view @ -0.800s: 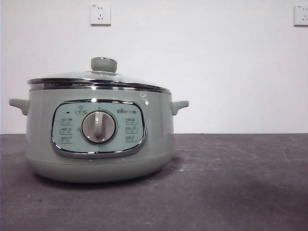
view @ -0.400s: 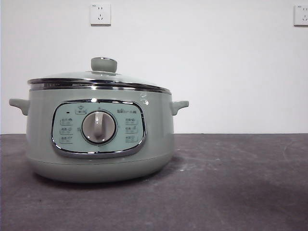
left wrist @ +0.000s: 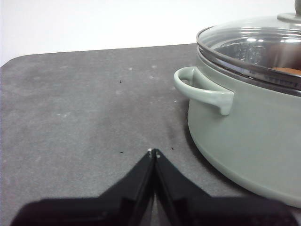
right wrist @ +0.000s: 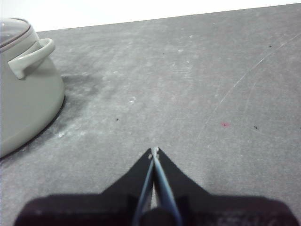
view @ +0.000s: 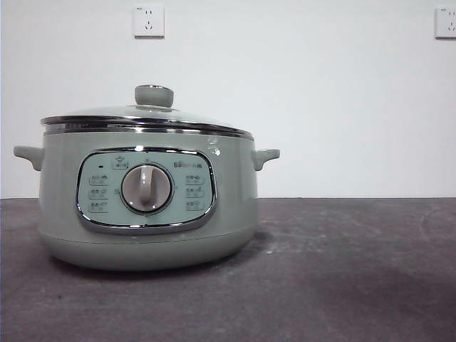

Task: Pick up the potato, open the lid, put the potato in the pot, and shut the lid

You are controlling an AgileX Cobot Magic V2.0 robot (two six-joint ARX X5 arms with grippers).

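Note:
The sage-green pot [view: 146,214] stands on the left half of the table, its dial facing the front camera. On it sits the glass lid [view: 107,114], closed, with its green knob [view: 154,95] on top. Through the glass in the left wrist view, an orange-brown patch of the potato [left wrist: 288,70] shows inside the pot [left wrist: 249,136] under the lid [left wrist: 249,40]. My left gripper [left wrist: 153,151] is shut and empty, low over the table beside one side handle [left wrist: 202,89]. My right gripper [right wrist: 154,150] is shut and empty on the other side, apart from the pot [right wrist: 23,99].
The dark grey table [view: 342,271] stretches to the right of the pot. Two wall sockets [view: 148,21] [view: 446,21] sit high on the white wall behind. A rounded table corner [left wrist: 14,59] shows in the left wrist view.

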